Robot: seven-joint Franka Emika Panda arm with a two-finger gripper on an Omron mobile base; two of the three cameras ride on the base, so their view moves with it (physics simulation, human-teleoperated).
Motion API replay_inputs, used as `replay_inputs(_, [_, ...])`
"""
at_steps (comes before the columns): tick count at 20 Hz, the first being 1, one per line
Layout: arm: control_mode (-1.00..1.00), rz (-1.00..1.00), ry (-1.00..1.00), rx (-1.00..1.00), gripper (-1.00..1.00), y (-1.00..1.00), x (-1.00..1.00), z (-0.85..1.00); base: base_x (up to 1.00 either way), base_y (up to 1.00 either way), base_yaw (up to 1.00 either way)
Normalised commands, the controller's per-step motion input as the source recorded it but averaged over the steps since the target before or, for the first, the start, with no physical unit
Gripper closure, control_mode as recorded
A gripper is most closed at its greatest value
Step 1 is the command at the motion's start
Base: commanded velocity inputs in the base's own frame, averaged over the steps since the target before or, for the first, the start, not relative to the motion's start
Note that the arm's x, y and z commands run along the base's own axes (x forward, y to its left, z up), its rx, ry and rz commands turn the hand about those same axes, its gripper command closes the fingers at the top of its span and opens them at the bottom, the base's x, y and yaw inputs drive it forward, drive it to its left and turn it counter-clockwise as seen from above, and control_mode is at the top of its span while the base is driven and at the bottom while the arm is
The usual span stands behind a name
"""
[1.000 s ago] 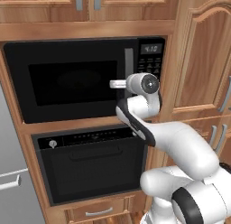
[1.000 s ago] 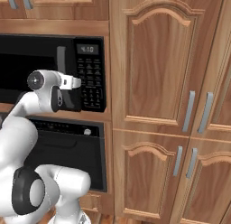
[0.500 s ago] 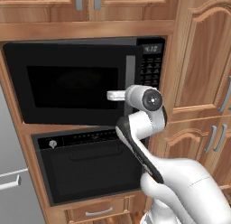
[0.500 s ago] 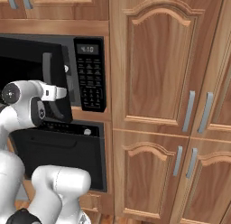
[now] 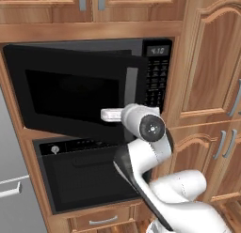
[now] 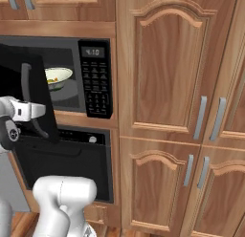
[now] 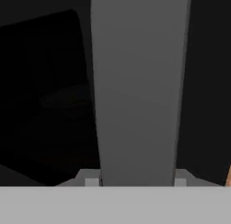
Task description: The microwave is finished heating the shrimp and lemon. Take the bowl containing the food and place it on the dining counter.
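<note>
Fingers [image 7: 92, 181] around microwave handle [image 7: 137, 87]

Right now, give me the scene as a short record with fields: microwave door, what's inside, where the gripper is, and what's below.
microwave: door swung partly open
door handle: vertical silver bar, close in front of the hand camera
gripper: at the door handle, jaws on either side of it
bowl: inside the microwave, upright, with small yellow-green and orange pieces in it
oven: below the microwave, door closed
</note>
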Motion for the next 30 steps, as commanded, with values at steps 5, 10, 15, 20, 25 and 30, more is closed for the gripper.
replay_inputs(5, [-1.00, -0.03, -0.03, 0.00, -1.00, 0.95, -1.00, 0.61, 0.00, 0.00, 0.00])
replay_inputs(10, [-1.00, -0.03, -0.06, 0.00, -1.00, 0.95, -1.00, 0.31, 0.00, 0.00, 0.00])
replay_inputs(15, [-1.00, 0.05, -0.27, -0.05, -1.00, 0.24, -1.00, -0.25, 0.00, 0.00, 0.00])
replay_inputs(20, [-1.00, 0.07, -0.41, 0.01, -1.00, -0.59, -1.00, 0.23, 0.00, 0.00, 0.00])
replay_inputs(25, [-1.00, 0.01, -0.17, 0.19, -1.00, -1.00, -0.68, 0.57, 0.00, 0.00, 0.00])
replay_inputs(30, [-1.00, 0.12, -0.03, 0.32, -1.00, -1.00, -0.06, 0.40, 0.00, 0.00, 0.00])
